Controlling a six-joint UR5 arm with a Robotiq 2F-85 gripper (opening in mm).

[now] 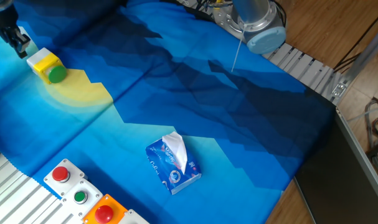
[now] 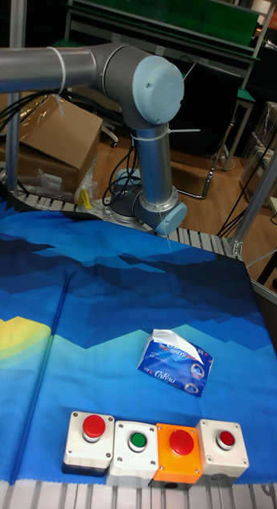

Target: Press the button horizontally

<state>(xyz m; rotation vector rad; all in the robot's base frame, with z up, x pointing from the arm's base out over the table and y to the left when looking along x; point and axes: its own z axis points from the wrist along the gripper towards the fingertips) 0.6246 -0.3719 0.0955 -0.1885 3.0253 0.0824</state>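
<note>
The button (image 1: pixel 56 74) is round and green, set sideways in a small yellow box (image 1: pixel 43 61) at the far left of the blue cloth, facing the near right. My gripper (image 1: pixel 18 43) shows only as a dark shape at the top left corner of the fixed view. It stands just left of and behind the box, on the side away from the green face, close to the box or touching it. No gap or contact between the fingertips can be made out. In the tall fixed view both the gripper and the yellow box are out of view.
A blue tissue pack (image 1: pixel 173 164) lies mid-cloth. A row of button boxes lines the near edge: red in white (image 1: pixel 60 174), small green in white (image 1: pixel 80 197), red in orange (image 1: pixel 103 213). The arm's base (image 1: pixel 251 18) stands at the far side.
</note>
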